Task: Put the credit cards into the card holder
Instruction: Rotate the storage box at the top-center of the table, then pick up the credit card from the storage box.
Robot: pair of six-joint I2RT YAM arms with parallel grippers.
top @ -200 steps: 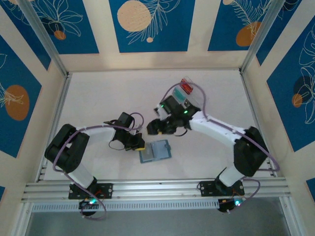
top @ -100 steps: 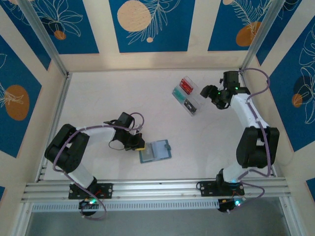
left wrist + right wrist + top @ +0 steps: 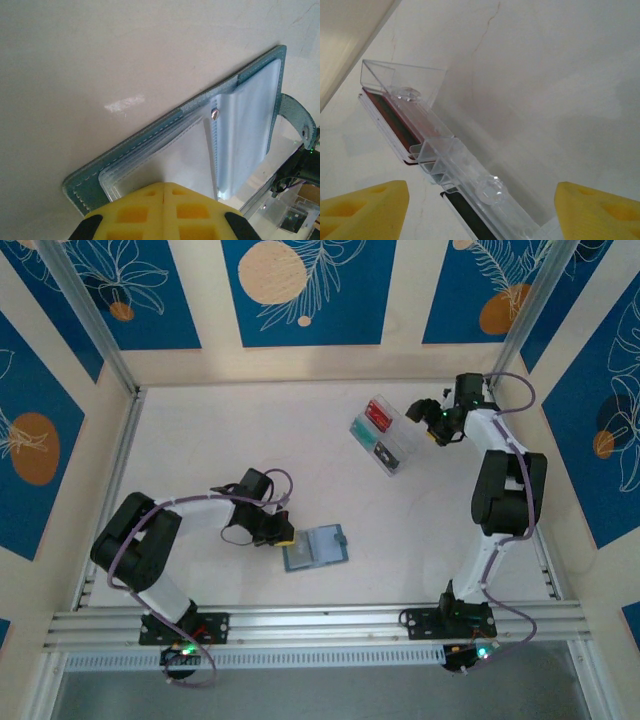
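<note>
The blue-grey card holder (image 3: 315,547) lies open on the table, its clear sleeves (image 3: 240,135) and small snap stud (image 3: 214,114) facing up. My left gripper (image 3: 278,532) is at its left edge, the yellow fingers (image 3: 165,192) shut tip to tip over a clear sleeve. At the back right, a red credit card (image 3: 378,413) and a dark one (image 3: 386,451) lie in a clear plastic tray (image 3: 392,433). My right gripper (image 3: 418,414) hovers just right of the tray, open. In its wrist view the tray (image 3: 470,170), red card (image 3: 395,122) and dark card (image 3: 470,220) sit between the spread fingers (image 3: 367,205).
The holder's strap (image 3: 299,120) sticks out from its right edge, away from the left gripper. Walls close in on the right arm at the back right corner (image 3: 492,385). Bare table lies between the tray and the holder.
The right arm swung from the table's middle near the holder out to the back right, then edged closer to the tray. The left arm and holder stayed put.
</note>
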